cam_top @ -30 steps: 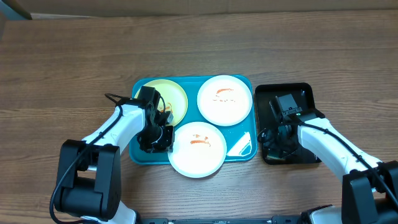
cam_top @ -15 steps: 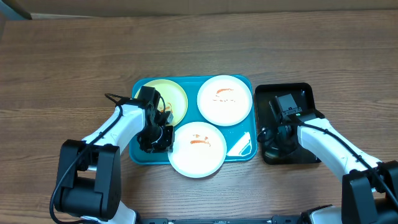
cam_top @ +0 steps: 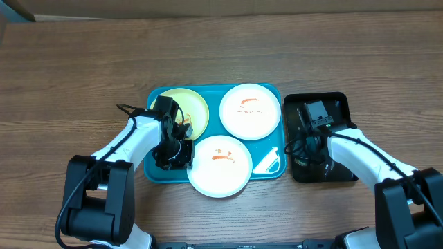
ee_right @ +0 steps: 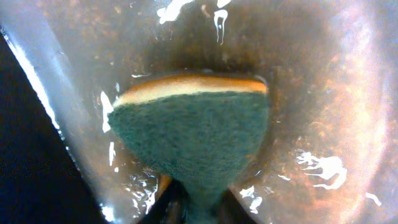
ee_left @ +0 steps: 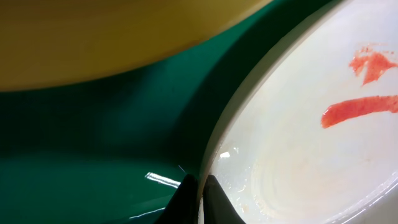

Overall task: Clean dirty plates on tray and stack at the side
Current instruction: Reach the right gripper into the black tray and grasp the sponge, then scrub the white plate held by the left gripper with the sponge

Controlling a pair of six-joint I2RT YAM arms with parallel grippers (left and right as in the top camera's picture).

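I note the left tool (ee_left: pixel 199 198) clamped on the rim of the front white plate (cam_top: pixel 220 166), which lies in the teal tray (cam_top: pixel 214 97) beside the yellow-green plate (cam_top: pixel 187 111) and the rear white plate (cam_top: pixel 250 111). The right tool (ee_right: pixel 196 202) is closed on a green sponge (ee_right: pixel 193 137) over the black tray (cam_top: pixel 339 104).

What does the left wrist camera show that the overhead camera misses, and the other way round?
Left wrist only: a close look at the left gripper pinching the rim of the near white plate. Overhead only: the far white plate, the black tray, the right arm reaching over it, and the table. Both: the near white plate with its red smears, the yellow plate and the teal tray.
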